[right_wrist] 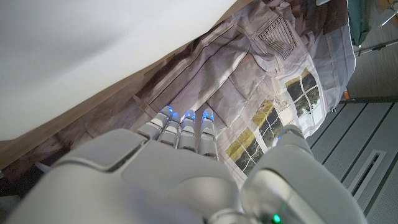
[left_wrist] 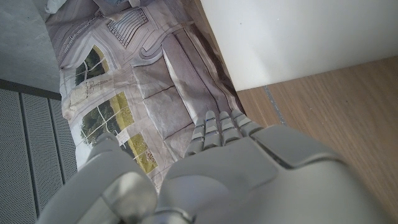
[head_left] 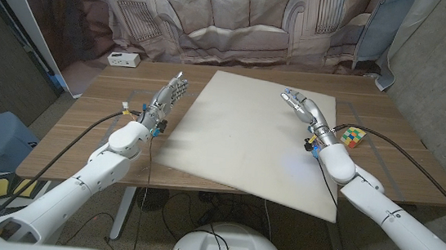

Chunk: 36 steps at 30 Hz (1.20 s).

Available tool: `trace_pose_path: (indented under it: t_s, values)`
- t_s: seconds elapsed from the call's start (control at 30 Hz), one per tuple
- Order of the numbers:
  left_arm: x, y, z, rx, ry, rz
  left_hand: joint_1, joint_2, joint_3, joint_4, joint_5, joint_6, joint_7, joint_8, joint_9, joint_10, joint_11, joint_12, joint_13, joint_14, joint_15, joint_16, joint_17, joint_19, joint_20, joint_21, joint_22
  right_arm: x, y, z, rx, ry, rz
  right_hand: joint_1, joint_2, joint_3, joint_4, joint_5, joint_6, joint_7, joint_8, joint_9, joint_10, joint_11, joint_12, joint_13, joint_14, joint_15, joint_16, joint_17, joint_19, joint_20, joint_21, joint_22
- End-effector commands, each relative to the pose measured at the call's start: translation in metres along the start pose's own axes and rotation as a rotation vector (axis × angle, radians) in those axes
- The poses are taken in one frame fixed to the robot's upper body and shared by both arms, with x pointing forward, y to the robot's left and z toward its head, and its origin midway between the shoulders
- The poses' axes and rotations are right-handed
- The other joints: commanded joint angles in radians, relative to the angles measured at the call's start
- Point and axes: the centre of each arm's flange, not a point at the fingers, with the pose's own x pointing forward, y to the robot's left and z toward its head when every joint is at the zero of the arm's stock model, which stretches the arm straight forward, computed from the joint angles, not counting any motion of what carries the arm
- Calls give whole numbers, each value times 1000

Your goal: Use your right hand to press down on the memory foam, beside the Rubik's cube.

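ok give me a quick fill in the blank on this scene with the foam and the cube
1. The Rubik's cube sits on the table beside the foam's ____ edge, by the robot's own sides.
2. The right robot hand is over the ____.
3. The white box stands near the table's far ____ corner.

Missing words: right; memory foam; left

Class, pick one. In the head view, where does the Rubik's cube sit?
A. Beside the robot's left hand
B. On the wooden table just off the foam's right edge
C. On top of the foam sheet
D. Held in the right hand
B: the Rubik's cube rests on the wooden table beside the memory foam, just right of the right hand.
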Motion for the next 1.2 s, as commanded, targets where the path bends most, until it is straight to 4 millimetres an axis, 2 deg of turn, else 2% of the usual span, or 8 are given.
trace_pose_path:
  t_s: [0.03,0.23,0.43,0.67,0.73,0.83,1.2]
  values:
    - [-1,1,1,6,-3,0,8,2,-1,-7,8,10,0,7,3,8,-1,2,1,6,1,7,4,0,10,3,4,1,2,3,-156,-9,5,9,-6,4,-6,9,-15,-5,-5,2,-12,1,-2,2,-3,-2,0,1,13,-2,7,3]
    - [-2,3,3,10,-5,5,9,4,0,-8,8,11,0,6,3,9,-1,2,0,6,2,6,4,-2,10,2,4,2,5,6,-265,-16,3,8,-8,3,-10,14,-64,-16,-20,2,-32,-5,-6,3,-11,-6,0,0,20,-4,6,2]
    - [-3,5,3,10,-4,10,10,5,0,-9,7,14,6,6,3,9,-1,2,-1,7,2,6,4,-2,10,2,4,4,10,7,-338,-40,8,4,-11,0,-11,18,-83,-16,-19,2,-58,-19,-12,3,-22,-12,-2,0,31,-12,7,2]
    - [-4,5,4,15,-4,7,11,7,0,-10,7,19,6,7,3,11,-4,2,-2,10,2,6,4,-2,10,2,4,4,11,5,-385,-50,-4,2,-10,-1,-12,20,-88,-20,-18,2,-59,-25,-10,3,-22,-15,-1,0,34,-12,7,2]
    - [-4,4,4,19,-3,8,12,8,1,-12,6,23,8,7,3,15,-3,4,-3,14,0,7,4,9,-11,6,4,3,12,5,-407,-53,-2,2,-10,-1,-12,21,-89,-21,-18,2,-59,-26,-9,3,-23,-16,0,0,35,-14,7,2]
    - [-4,4,5,22,-2,9,13,9,1,-13,6,36,12,10,3,19,-2,5,-4,19,0,8,4,16,-20,8,4,3,12,5,-445,-55,9,1,-10,-1,-12,22,-92,-22,-18,2,-59,-27,-8,3,-23,-16,0,0,35,-15,6,2]
    - [-3,4,6,21,-8,8,14,10,0,-16,5,39,9,9,3,16,-1,2,-5,17,-1,6,4,7,-12,4,4,8,14,10,-589,-45,104,-6,-10,-3,-11,26,-108,-27,-19,3,-73,-28,-10,3,-35,-16,-2,1,27,-17,1,1]
